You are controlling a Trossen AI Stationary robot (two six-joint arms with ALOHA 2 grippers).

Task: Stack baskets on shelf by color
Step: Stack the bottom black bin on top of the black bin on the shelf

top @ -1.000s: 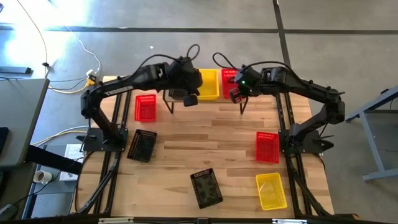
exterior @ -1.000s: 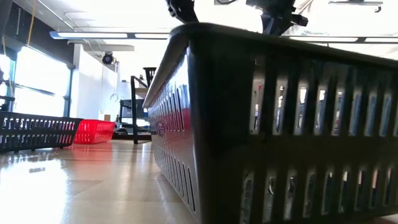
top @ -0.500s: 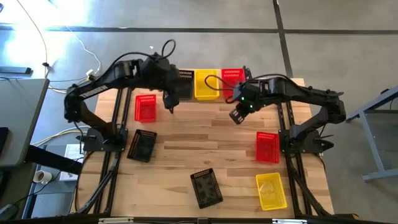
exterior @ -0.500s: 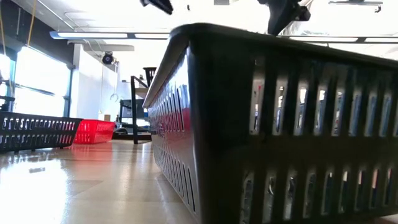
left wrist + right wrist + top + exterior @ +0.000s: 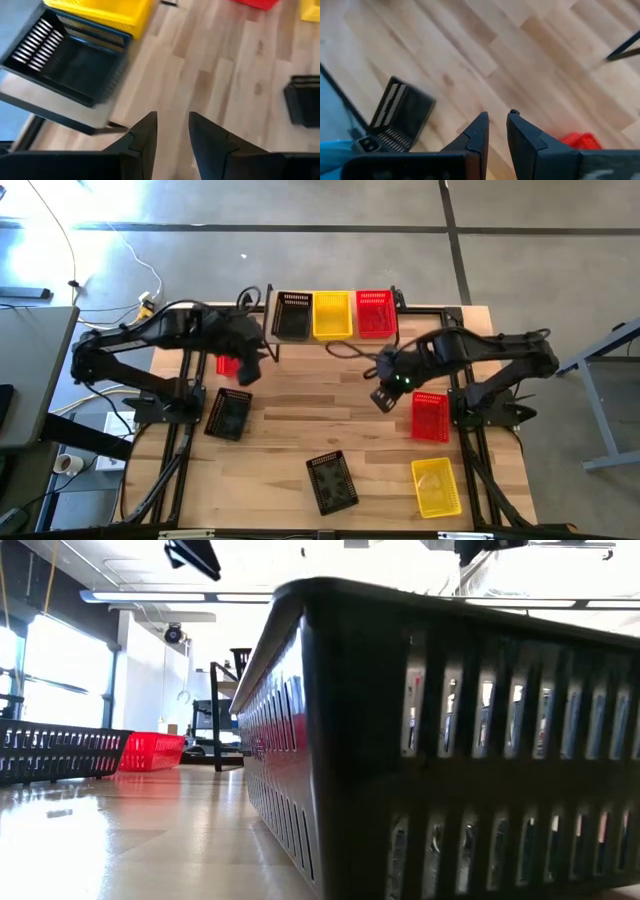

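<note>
Along the surface's far edge, the shelf carries three baskets; five remain below. Light, stiff mesh suits rim grips. Each end effector, left and right, is slightly spread, empty.

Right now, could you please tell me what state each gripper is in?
Left gripper: open, a narrow gap, holding nothing, above the table near the shelf.
Right gripper: open, a narrow gap, empty, over bare table.

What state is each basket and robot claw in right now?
Black basket, yellow basket, red basket: on the shelf, side by side.
Other baskets: loose on table, unstacked.
Left gripper: fingers apart, empty.
Right gripper: fingers apart, empty.
</note>
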